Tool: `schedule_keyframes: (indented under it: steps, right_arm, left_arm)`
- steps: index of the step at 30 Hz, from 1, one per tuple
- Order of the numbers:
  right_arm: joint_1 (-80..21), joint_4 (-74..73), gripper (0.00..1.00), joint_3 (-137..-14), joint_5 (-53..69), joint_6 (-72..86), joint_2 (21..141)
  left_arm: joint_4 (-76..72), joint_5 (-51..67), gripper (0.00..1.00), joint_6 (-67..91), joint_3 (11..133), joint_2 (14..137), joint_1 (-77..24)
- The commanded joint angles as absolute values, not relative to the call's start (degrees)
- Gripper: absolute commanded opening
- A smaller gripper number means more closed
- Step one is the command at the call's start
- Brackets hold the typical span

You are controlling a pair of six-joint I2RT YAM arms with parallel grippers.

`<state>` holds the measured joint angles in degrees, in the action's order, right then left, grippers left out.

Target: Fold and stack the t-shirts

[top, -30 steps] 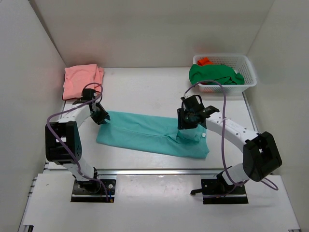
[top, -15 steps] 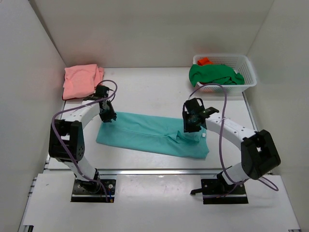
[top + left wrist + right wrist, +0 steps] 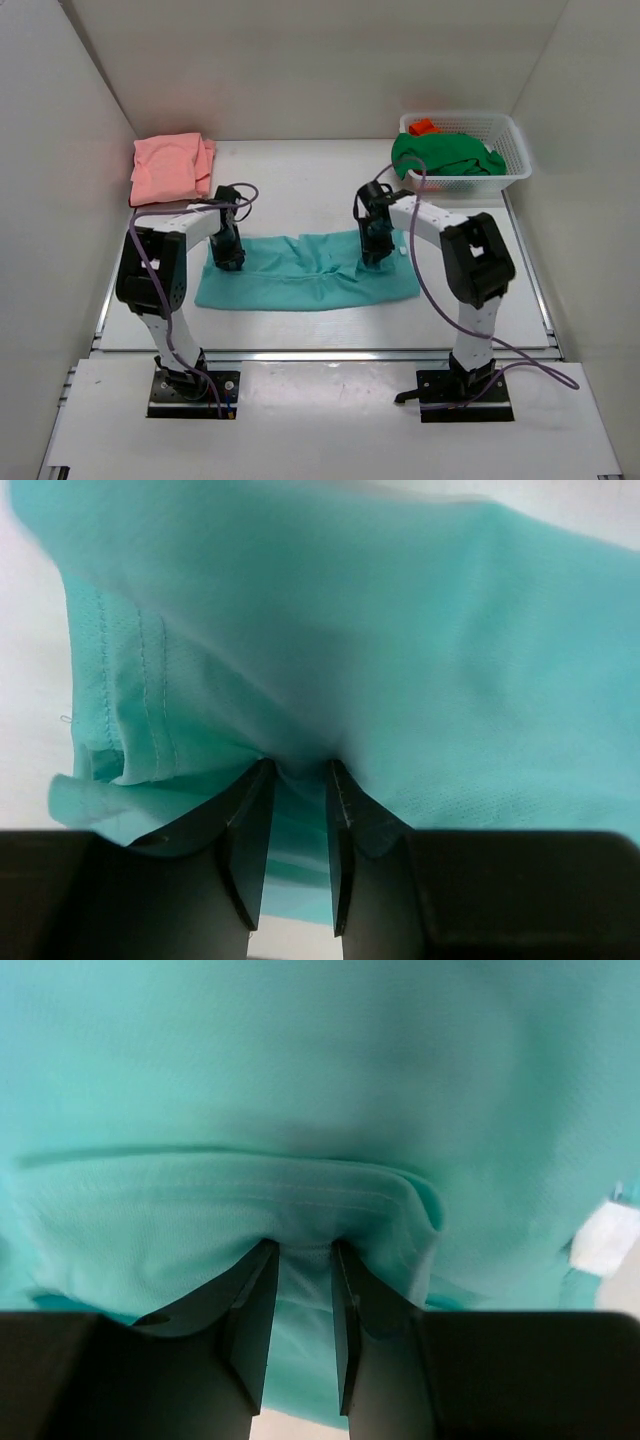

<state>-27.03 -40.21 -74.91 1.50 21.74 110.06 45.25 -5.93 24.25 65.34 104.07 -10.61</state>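
Risk: soft teal cotton t-shirt (image 3: 310,280) slipping from thin pinches; uneven pulling skewing the fold.
Left gripper (image 3: 297,770): part open on bunched cloth beside the stitched hem.
Right gripper (image 3: 302,1250): part open over a doubled edge.
Look: long rumpled band, low across mid white counter (image 3: 300,190), pressed by both grippers.

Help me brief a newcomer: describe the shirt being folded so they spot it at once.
On the white table, look at the middle, between the two arms. The teal t-shirt lies as a long band, touched by the left gripper and right gripper. The pink t-shirt sits folded at back left and the green t-shirt is in the basket; only this one is teal and under the grippers.
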Motion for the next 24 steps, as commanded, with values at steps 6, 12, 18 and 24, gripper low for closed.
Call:
schedule_keyframes:
  steps: [6, 12, 18, 24]
  right_arm:
    - [-25.40, -46.47, 0.26, -119.61, 8.60, 15.21, 140.84]
    - [-22.86, -50.47, 0.26, -155.31, 17.39, 15.64, 156.45]
    - [-24.60, -36.41, 0.24, -134.40, 13.29, 8.97, 137.57]
    - [-25.31, -38.75, 0.29, -129.32, 7.49, 7.47, 123.77]
  left_arm:
    - [51.24, 10.00, 0.32, 28.81, 49.42, 93.98, -18.62]
    - [48.69, 23.00, 0.23, 37.16, 39.74, 82.29, -23.11]
    - [46.67, 29.26, 0.24, 41.48, 45.60, 76.55, -21.27]
    - [45.89, 31.64, 0.24, 42.10, 57.55, 80.49, -18.64]
